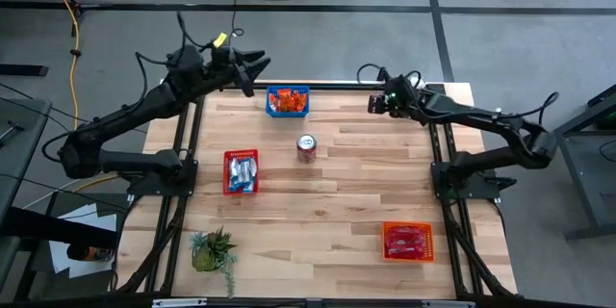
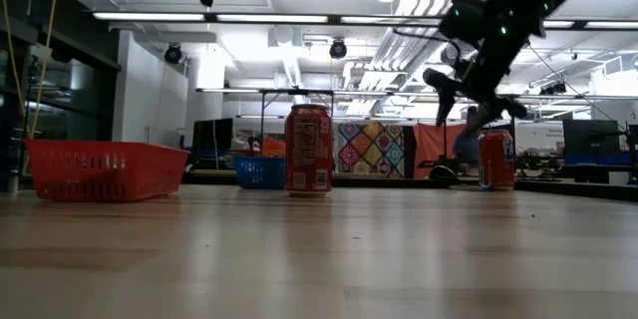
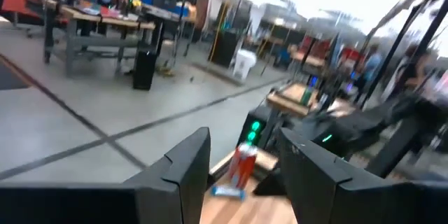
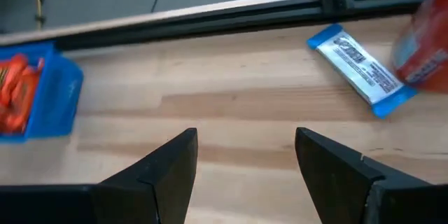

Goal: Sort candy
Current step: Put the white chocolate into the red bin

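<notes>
So the last loose candy (image 4: 362, 68), a blue-and-white packet, lies flat on the bench at the far right corner, touching a can (image 4: 425, 38). It's at 1 o'clock from the right gripper (image 4: 245, 155), long axis slanting 10-to-4. Right jaws wide open, empty. Left gripper (image 3: 245, 161) is up in the air, part open, empty, farther off.

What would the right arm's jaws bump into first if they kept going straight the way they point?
Probably just the bare wooden table. The right gripper has open jaws aimed down at plain wood. The blue-and-white candy and the blue basket lie off to either side, so it would likely miss both.
</notes>
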You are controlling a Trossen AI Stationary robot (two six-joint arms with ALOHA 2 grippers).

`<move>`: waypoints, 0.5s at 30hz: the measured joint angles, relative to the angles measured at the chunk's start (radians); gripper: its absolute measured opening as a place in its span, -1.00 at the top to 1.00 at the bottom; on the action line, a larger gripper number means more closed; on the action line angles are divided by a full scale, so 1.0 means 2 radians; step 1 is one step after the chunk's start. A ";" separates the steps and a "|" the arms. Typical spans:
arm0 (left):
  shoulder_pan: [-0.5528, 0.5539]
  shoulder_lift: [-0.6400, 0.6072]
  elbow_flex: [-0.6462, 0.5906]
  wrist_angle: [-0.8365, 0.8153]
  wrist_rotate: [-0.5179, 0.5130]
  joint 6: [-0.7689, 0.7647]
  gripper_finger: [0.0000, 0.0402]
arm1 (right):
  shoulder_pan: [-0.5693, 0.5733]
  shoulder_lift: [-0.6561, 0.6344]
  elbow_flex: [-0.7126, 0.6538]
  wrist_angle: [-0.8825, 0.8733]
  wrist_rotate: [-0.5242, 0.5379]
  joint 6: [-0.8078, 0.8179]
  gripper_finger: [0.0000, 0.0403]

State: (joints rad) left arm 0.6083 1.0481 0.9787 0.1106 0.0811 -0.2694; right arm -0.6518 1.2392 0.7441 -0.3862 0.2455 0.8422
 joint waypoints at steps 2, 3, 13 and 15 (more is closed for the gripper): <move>0.000 -0.005 0.000 0.009 0.000 -0.014 0.23 | -0.021 0.000 -0.017 0.021 -0.010 0.007 -0.17; 0.000 -0.008 0.000 0.012 0.000 -0.016 0.23 | -0.029 0.000 -0.021 0.025 -0.010 0.006 -0.17; 0.029 -0.020 0.000 0.041 -0.017 0.008 0.23 | -0.067 0.033 -0.025 -0.024 0.040 0.006 0.35; 0.044 -0.024 0.000 0.050 -0.002 0.007 0.23 | -0.067 0.054 -0.025 -0.020 0.042 0.007 0.67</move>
State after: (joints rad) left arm 0.6968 1.0005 0.9787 0.2113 0.0761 -0.2561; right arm -0.7856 1.3479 0.6949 -0.4260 0.3304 0.8555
